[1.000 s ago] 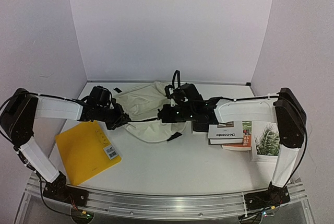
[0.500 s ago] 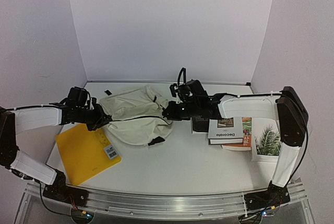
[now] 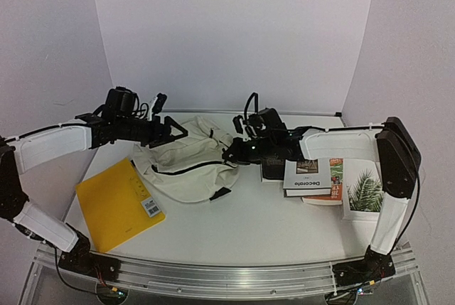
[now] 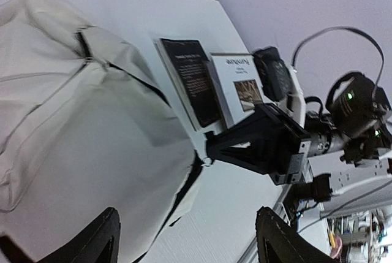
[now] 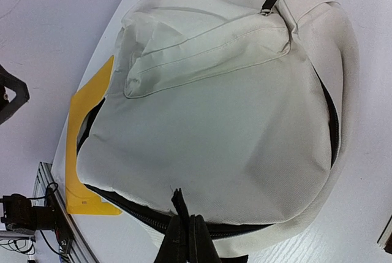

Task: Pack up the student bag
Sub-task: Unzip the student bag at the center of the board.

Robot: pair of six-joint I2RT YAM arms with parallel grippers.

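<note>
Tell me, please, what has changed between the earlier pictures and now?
The left gripper dragged the student bag to the left, then let go of it. It has lifted off the bag, and its jaws now stand open. The right gripper stays shut on the bag's black zipper edge. The yellow folder and the books did not move.

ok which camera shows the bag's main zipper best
right wrist: the student bag fills the frame, its black zipper running along the near edge into the shut right claw. top external shows it as a thin dark line; left wrist shows only a short stretch.
</note>
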